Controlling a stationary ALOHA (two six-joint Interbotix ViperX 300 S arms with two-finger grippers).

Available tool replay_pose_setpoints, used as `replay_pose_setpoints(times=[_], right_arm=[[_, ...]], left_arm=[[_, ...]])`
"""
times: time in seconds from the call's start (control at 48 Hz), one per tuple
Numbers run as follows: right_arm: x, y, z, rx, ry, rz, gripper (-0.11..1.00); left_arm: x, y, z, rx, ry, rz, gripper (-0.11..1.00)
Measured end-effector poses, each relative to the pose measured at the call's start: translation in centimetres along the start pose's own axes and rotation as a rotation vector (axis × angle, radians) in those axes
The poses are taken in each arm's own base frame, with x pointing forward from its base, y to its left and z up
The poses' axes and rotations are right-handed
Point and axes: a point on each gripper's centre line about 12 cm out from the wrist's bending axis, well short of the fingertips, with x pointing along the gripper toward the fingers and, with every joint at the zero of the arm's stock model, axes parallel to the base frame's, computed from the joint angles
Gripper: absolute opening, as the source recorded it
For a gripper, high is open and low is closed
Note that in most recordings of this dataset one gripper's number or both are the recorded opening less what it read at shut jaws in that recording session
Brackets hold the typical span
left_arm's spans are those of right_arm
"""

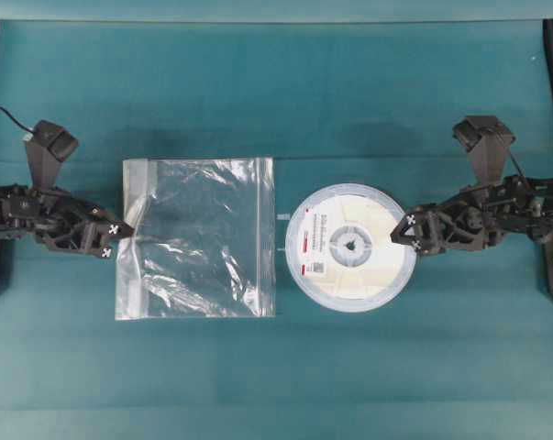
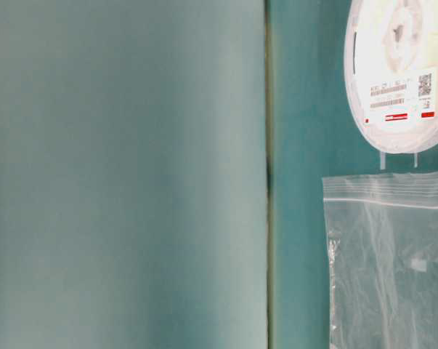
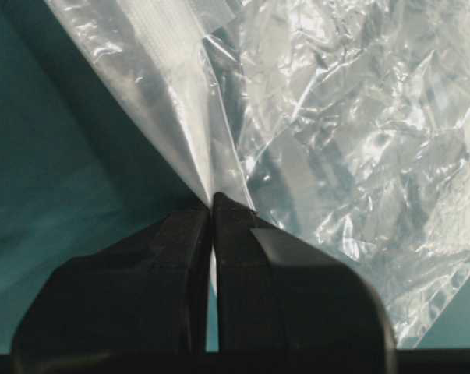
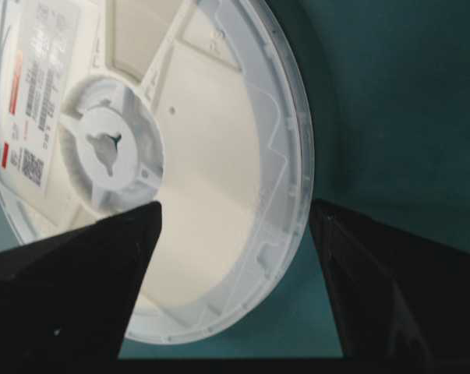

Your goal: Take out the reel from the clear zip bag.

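Your reel (image 1: 350, 247) is lying flat on the teal table (image 1: 276, 367), fully outside the clear zip bag (image 1: 198, 238), just beside the bag's right edge in the overhead view and not touching it. Its white label with the red mark (image 1: 307, 246) is facing up, on the side nearest the bag. The bag is lying flat and crinkled with nothing showing inside it; you're looking at bare plastic through both layers, and the whitish zip strip (image 1: 267, 234) is running along the edge that faces the reel. Your right gripper (image 1: 412, 235) is sitting at the reel's right rim with its jaws spread wide; in the right wrist view the rim is lying between the two fingers (image 4: 71, 288) with gaps on both sides, so it's grasping nothing. Your left gripper (image 1: 115, 241) is pinching the bag's left edge, jaws clenched tight on the plastic, which is pulling up into a fold at the fingertips (image 3: 192, 249).
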Motion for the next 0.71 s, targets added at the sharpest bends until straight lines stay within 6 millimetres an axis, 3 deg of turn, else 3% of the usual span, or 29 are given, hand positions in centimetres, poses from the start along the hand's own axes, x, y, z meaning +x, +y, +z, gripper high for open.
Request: replay_pose_setpoints(times=[0.104, 0.292, 0.396, 0.708], right_arm=[[0.0, 0.0, 0.0, 0.000, 0.000, 0.001, 0.88], [0.0, 0.2, 0.1, 0.000, -0.005, 0.008, 0.88], [0.0, 0.5, 0.2, -0.002, -0.007, 0.013, 0.88], [-0.6, 1.7, 0.7, -0.035, -0.024, 0.058, 0.88]], left_arm=[[0.0, 0.0, 0.0, 0.003, 0.000, 0.000, 0.21], [0.0, -0.3, 0.1, 0.005, -0.004, -0.010, 0.74], [0.0, -0.7, 0.3, 0.005, -0.010, -0.021, 0.93], [-0.8, -0.5, 0.2, 0.014, 0.021, 0.027, 0.90]])
